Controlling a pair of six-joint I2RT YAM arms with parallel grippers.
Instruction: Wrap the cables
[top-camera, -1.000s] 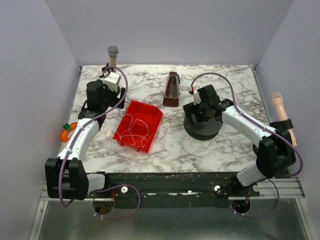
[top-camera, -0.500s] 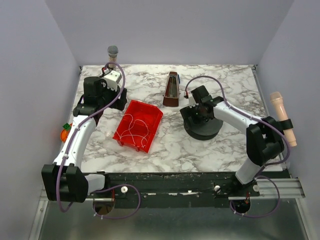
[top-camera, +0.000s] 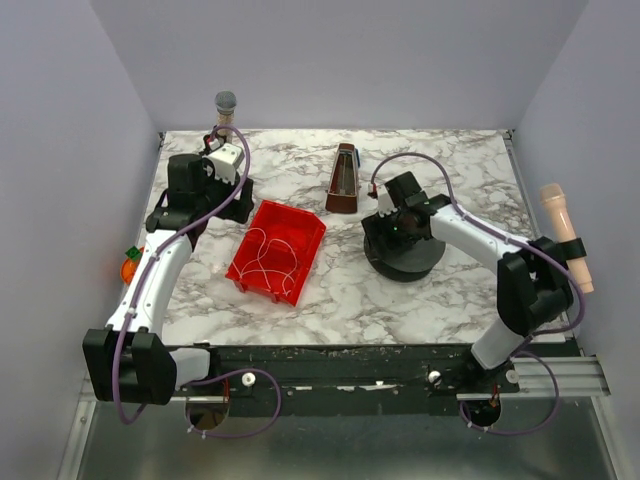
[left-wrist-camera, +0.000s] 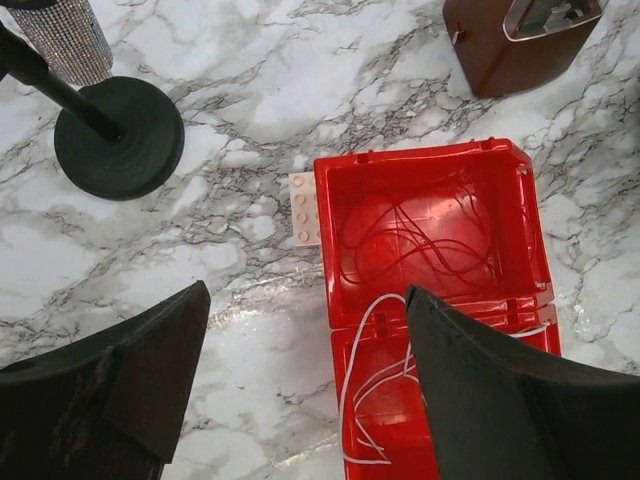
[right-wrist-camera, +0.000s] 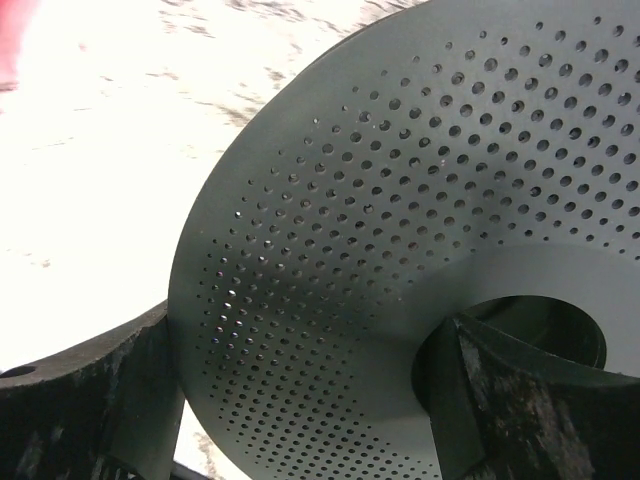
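The cables (top-camera: 268, 255) are thin white wire in loose loops inside a red bin (top-camera: 312, 224). In the left wrist view a white cable loop (left-wrist-camera: 375, 360) hangs over the red bin's (left-wrist-camera: 430, 152) inner wall. My left gripper (top-camera: 238, 198) (left-wrist-camera: 305, 295) hovers open just left of the bin, holding nothing. My right gripper (top-camera: 396, 232) (right-wrist-camera: 300, 330) is down on the black round spool (top-camera: 408, 262). One finger sits outside the rim of the perforated spool flange (right-wrist-camera: 400, 180), the other in its centre hole, both against it.
A brown metronome (top-camera: 344, 180) (left-wrist-camera: 510, 45) stands behind the bin. A glittery microphone (top-camera: 226, 105) on a round black base (left-wrist-camera: 120, 138) is at the back left. A small white studded plate (left-wrist-camera: 304, 208) lies by the bin. A peach handle (top-camera: 565, 235) is at the right edge.
My right gripper has moved down onto the spool and its jaws have narrowed on the flange. My left arm shifted slightly.
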